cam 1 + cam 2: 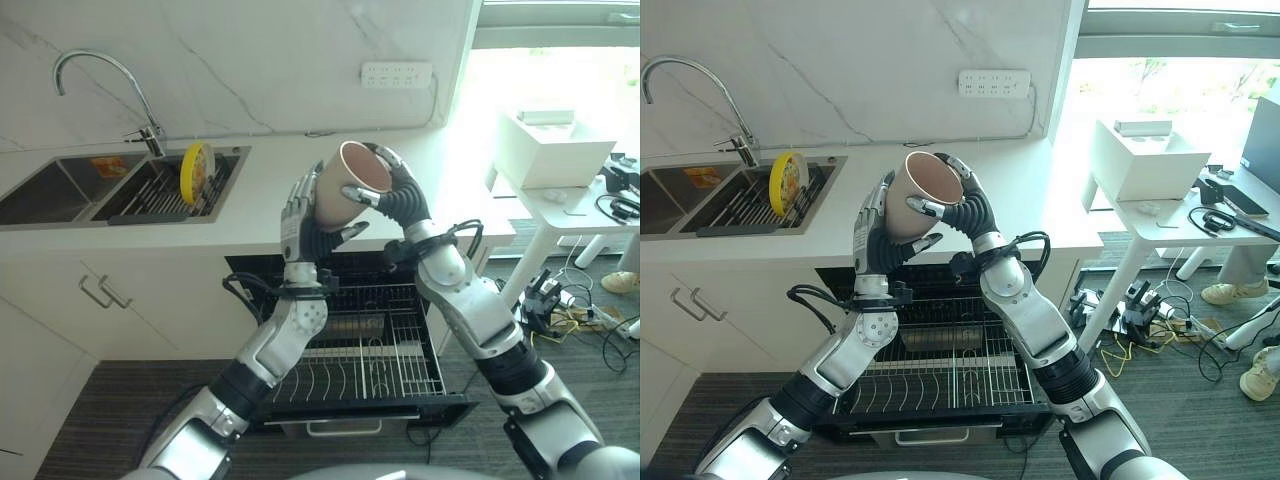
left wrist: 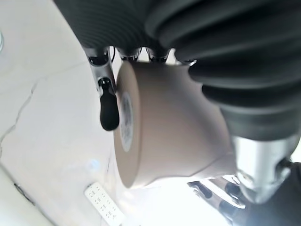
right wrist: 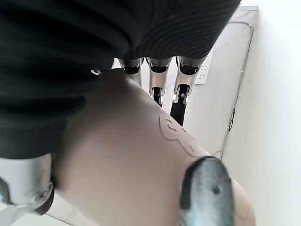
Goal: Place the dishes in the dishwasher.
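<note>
A tan cup (image 1: 340, 190) is held tilted in the air in front of the counter, above the open dishwasher's pulled-out wire rack (image 1: 385, 355). My left hand (image 1: 300, 225) wraps the cup's lower side, thumb under it. My right hand (image 1: 405, 200) grips the upper side near the rim, fingers curled over it. In the left wrist view the cup's base (image 2: 127, 117) shows, with a fingertip (image 2: 108, 113) against it. The right wrist view has the thumb (image 3: 207, 193) pressed on the cup wall (image 3: 127, 165). A yellow plate (image 1: 197, 170) stands upright in the sink's rack.
A double sink (image 1: 60, 190) with a curved faucet (image 1: 100, 70) lies at the counter's left. The dishwasher rack holds a metal item (image 1: 350, 327) at its back. At the right stands a white table (image 1: 575, 205) with a box, above cables on the floor.
</note>
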